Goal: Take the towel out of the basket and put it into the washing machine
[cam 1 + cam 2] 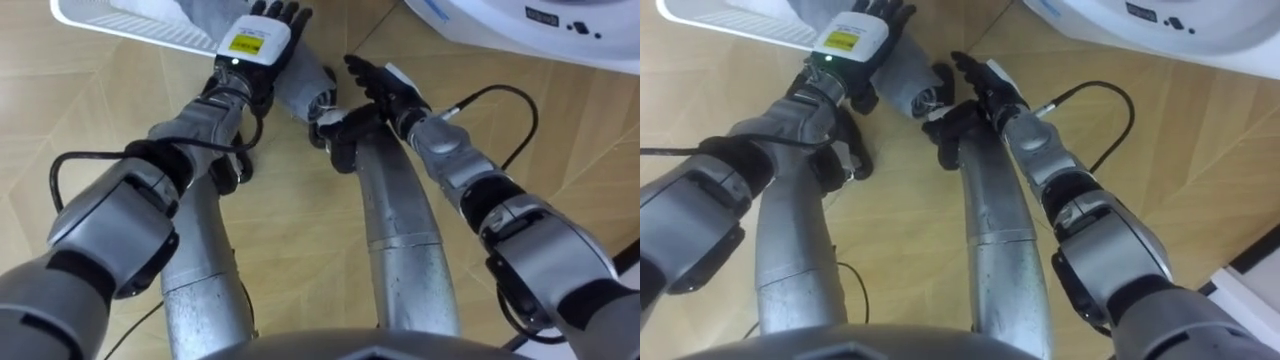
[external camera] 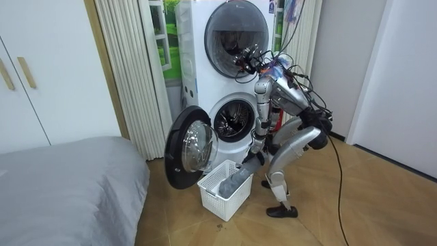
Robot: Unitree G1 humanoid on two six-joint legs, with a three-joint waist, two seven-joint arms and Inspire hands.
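Since the rolled grey towel (image 1: 300,85) runs from the white slatted plastic basket's (image 1: 130,30) near rim toward us, our left hand (image 1: 255,40) lies along it, its grip we cannot tell, while our right hand (image 1: 385,88) sits beside its lower end, fingers (image 1: 362,70) loosely spread, empty.

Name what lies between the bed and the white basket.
In the room view, bare wooden floor lies between the bed and the white basket; the washer's open door hangs at its far side.

Eye views from head, steeply down, close; room view far; shared: basket (image 2: 217,199)
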